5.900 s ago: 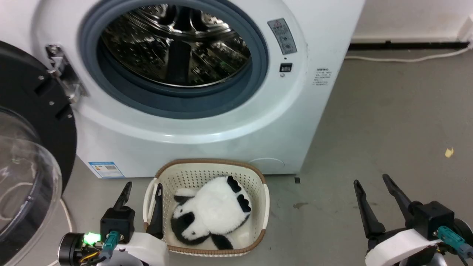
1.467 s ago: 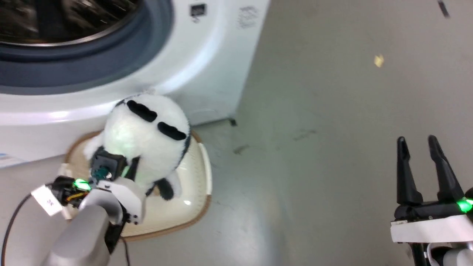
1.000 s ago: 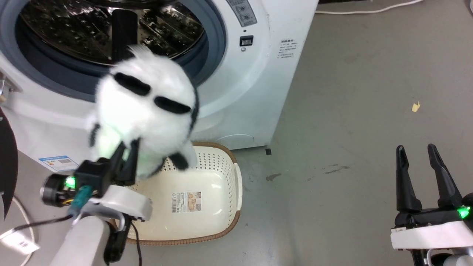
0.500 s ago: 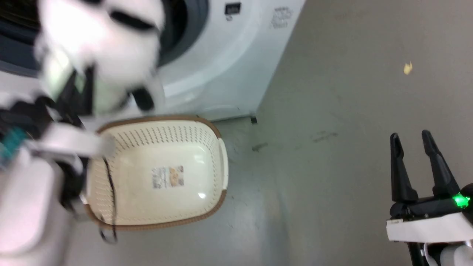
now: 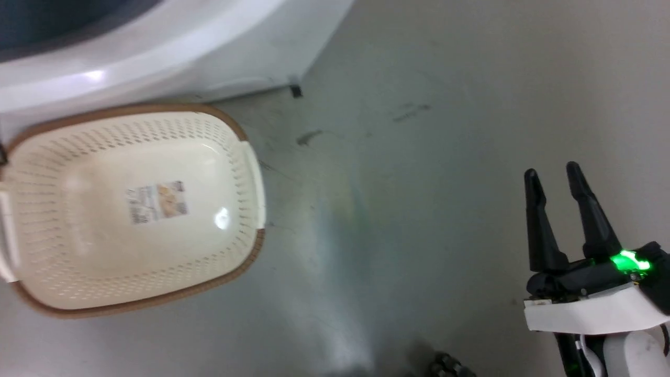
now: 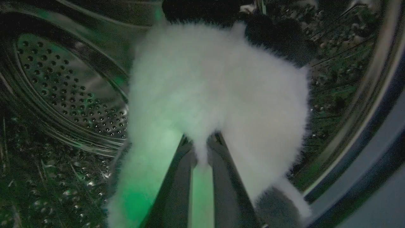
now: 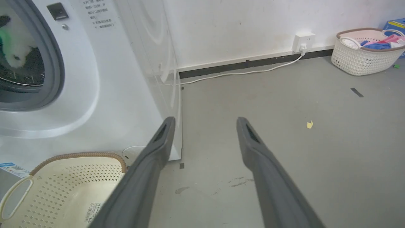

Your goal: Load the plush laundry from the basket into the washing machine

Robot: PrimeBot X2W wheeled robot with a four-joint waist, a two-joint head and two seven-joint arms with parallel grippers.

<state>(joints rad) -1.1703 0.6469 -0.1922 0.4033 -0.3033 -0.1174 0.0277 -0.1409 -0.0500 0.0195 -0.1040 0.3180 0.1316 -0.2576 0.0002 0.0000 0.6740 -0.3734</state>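
In the washing machine (image 6: 63, 79), plush laundry (image 6: 221, 88) (in left tool (image 6: 201, 144))

Right gripper (image 7: 204, 122) comes up from the bottom middle, fingers spread wide over grey floor (image 7: 284, 95). The washing machine (image 7: 104, 79) takes up the left, with the plush panda (image 7: 14, 47) showing in its opening, upper left. The basket (image 7: 72, 155) sits lower left with just a label on its floor. In the upper right corner there's a second basket (image 7: 360, 61) with clothes in it.
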